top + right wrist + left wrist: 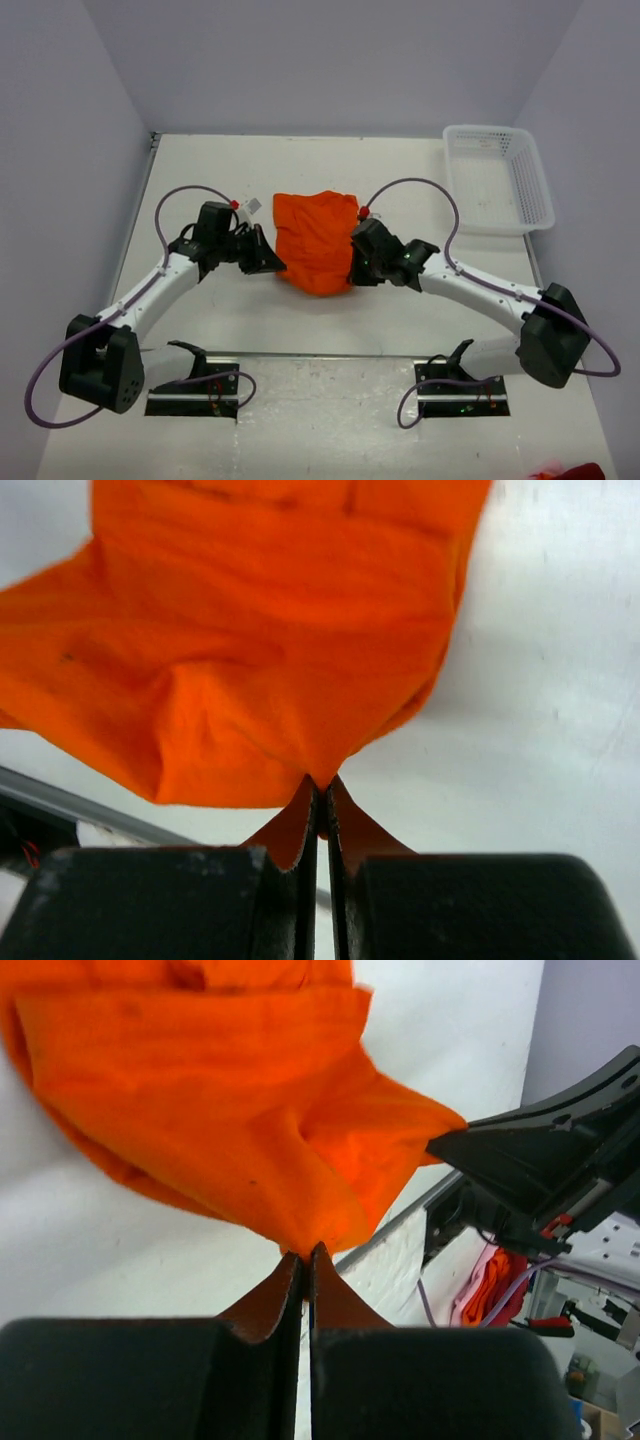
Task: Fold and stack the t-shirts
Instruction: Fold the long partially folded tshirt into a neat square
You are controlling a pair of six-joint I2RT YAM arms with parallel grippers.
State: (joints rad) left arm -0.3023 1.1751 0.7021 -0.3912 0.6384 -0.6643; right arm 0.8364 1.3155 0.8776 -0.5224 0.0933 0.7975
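Note:
One bright orange t-shirt [318,240] hangs bunched between both arms at the middle of the table. My left gripper [274,265] is shut on its left edge; in the left wrist view the cloth [230,1110] runs into the pinched fingertips of that gripper [304,1252]. My right gripper [352,262] is shut on the right edge of the same shirt; in the right wrist view the fabric [260,650] narrows to a point between the closed tips of this gripper [322,782]. The shirt's lower part sags toward the table.
A white slatted basket [497,178] stands at the back right corner. The table's front edge [320,354] runs just before the arm bases. More orange and pink cloth [490,1285] lies off the table beyond the right arm.

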